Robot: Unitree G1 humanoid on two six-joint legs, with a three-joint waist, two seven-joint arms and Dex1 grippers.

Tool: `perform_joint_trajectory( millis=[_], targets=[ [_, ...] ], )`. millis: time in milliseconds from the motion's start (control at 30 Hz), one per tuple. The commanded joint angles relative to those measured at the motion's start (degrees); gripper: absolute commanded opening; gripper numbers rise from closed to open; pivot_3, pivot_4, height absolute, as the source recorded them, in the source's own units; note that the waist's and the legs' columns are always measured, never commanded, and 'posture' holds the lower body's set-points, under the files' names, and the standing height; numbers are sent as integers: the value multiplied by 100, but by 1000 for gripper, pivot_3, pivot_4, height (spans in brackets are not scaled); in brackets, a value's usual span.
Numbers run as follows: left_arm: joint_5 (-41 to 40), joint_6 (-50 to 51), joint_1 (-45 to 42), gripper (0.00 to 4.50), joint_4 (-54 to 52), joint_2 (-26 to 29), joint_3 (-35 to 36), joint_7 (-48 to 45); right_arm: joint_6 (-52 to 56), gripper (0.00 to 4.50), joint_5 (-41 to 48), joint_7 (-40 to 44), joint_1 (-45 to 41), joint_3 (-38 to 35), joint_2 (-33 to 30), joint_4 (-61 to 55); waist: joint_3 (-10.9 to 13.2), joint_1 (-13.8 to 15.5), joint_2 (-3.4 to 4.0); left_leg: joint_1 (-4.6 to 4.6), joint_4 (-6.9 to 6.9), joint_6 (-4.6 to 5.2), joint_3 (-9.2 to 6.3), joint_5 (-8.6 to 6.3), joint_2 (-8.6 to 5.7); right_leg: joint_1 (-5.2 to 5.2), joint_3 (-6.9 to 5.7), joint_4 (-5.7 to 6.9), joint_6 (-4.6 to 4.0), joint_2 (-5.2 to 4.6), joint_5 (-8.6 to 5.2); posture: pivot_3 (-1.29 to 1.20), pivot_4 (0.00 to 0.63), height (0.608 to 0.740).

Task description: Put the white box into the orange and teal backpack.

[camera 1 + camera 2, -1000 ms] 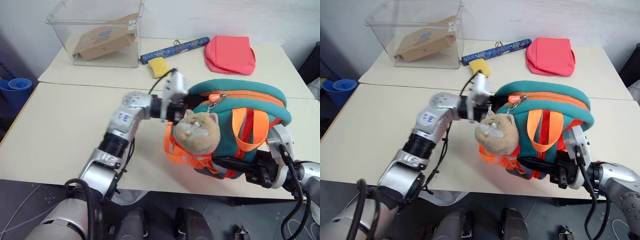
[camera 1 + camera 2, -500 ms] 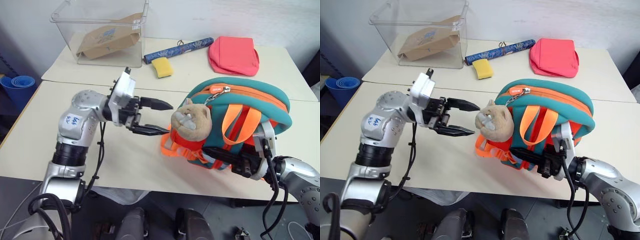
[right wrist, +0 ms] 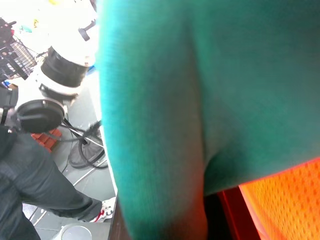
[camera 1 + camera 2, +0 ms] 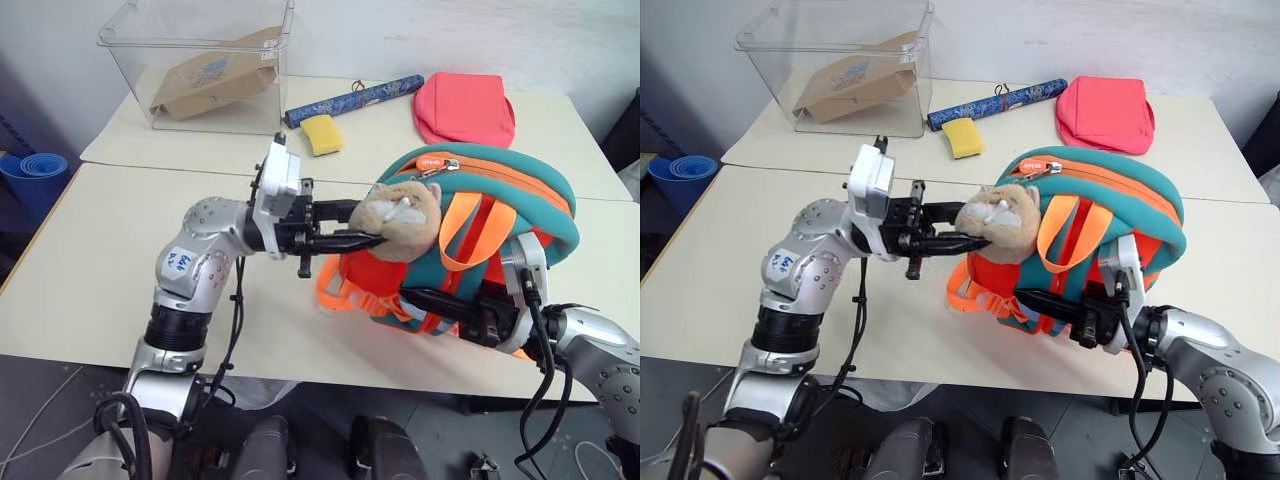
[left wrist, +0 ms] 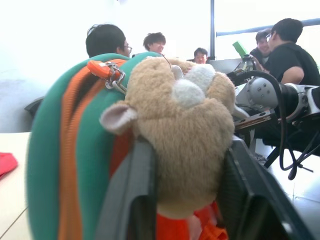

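Observation:
The orange and teal backpack [image 4: 520,190] stands on the table right of centre, zip side up, with its beige plush hamster [image 4: 400,215] at the front. My left gripper [image 4: 365,238] reaches in level from the left and is closing on the hamster. The left wrist view has the hamster [image 5: 185,130] between the two fingers [image 5: 130,200]. My right gripper [image 4: 420,298] is shut on the backpack's lower front edge among the orange straps. Teal fabric [image 3: 175,100] lies close against it in the right wrist view. The white box is out of view.
At the back left stands a clear bin [image 4: 250,110] holding a brown cardboard pack [image 4: 215,80]. A blue roll [image 4: 350,98], a yellow sponge [image 4: 321,133] and a pinkish-red folded bag [image 4: 465,108] lie along the back. Several people [image 5: 295,50] sit off to my right.
My left gripper, open and left of the backpack half a second ago, has moved right and is closing on the hamster, which still hangs on the backpack. The right gripper keeps its hold.

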Motion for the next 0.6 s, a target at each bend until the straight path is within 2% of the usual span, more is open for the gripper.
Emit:
perform_joint_trajectory(
  millis=[33, 133, 267, 400, 500, 600],
  targets=[
    [351, -460, -380, 527, 760, 524, 425, 62, -86, 0, 70, -50, 191, -280, -21, -129, 0, -2, 0, 1, 0, 0, 2, 0, 0, 0, -1, 0, 0, 1, 0, 0, 150, 740],
    [922, -900, -615, 420, 1651, 1083, 274, -19, -169, 0, 38, -69, 414, -387, 28, -170, 0, -2, 0, 2, -1, 0, 5, 0, 0, -2, -4, 1, 0, 8, 0, 0, 150, 740],
    [2204, -2188, -779, 420, 2932, 1535, -467, -50, -336, 0, 23, -114, 727, -545, 114, -218, 0, 6, 0, 3, -6, 4, 10, -3, -6, -4, -32, 1, 0, 8, 0, 0, 150, 740],
    [2543, -2807, -689, 420, 3635, 1207, -829, -90, -495, 0, -50, -106, 965, -597, 207, -202, -1, 26, -1, 2, -4, 16, 13, -9, -10, -2, -48, 0, 6, -1, 3, 0, 150, 740],
    [2369, -2791, -319, 420, 3477, 878, -935, -361, -663, 0, -154, -87, 1148, -557, 335, -169, -1, 10, 0, 0, -3, 22, 13, -14, -11, -3, -46, -3, 9, -4, 5, 0, 150, 740],
    [2225, -2503, 115, 420, 3129, 772, -917, -501, -925, 0, -403, -43, 1305, -503, 485, -113, -1, -20, 0, 0, -3, 21, 15, -16, -9, -4, -46, -3, 9, -3, 5, 0, 150, 740]
  ],
)
